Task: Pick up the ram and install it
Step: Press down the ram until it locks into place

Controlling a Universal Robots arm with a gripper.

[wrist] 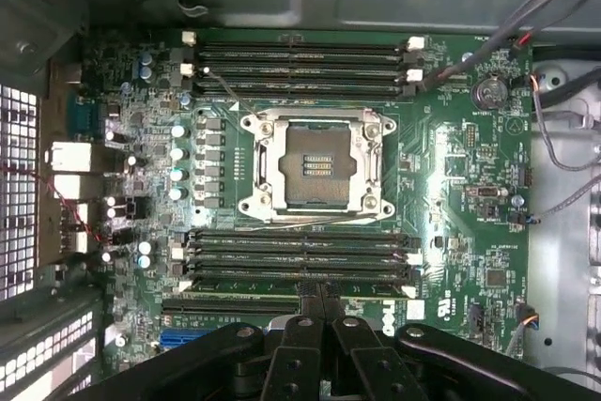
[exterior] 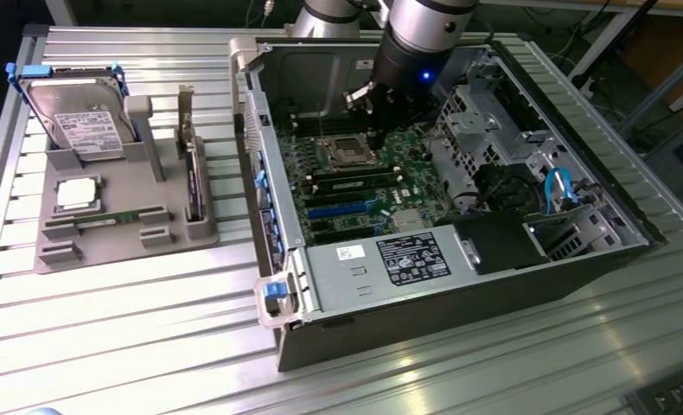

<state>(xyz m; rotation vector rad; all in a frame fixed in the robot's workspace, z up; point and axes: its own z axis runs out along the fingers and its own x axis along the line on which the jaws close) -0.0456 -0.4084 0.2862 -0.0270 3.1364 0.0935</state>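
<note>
- The arm comes down from the top centre of the exterior view into an open computer case (exterior: 270,226) that lies on its side on a ribbed metal table (exterior: 123,346).
- The gripper (exterior: 376,138) hangs over the motherboard (exterior: 371,186), just above the memory slots beside the empty processor socket (exterior: 347,153) in the frame.
- In the wrist view the gripper (wrist: 319,296) has its two dark fingers pressed together, with no gap showing between them and nothing pinched.
- The ram (exterior: 347,182), a slim green strip, sits in a memory slot in the middle of the exterior view, just below the socket.
- In the wrist view the ram (wrist: 254,278) lies along one slot of the bank beside the processor socket (wrist: 317,168), and the closed fingertips meet it at about its middle; whether they press on it or hover just over it I cannot tell.
- The other slots of that bank and those across the socket are dark.
- A gray holder (exterior: 123,251) stands at the left of the exterior view, well apart from the gripper.
- It carries a silver hard drive (exterior: 79,121) with blue tabs at the upper left, a square processor chip (exterior: 76,192) below it, and an upright dark expansion card (exterior: 194,173) along its right side.
- Another slim green strip (exterior: 117,218) lies in the holder below the chip.
- A labelled power supply (exterior: 399,259) sits in the lower part of the case.
</note>
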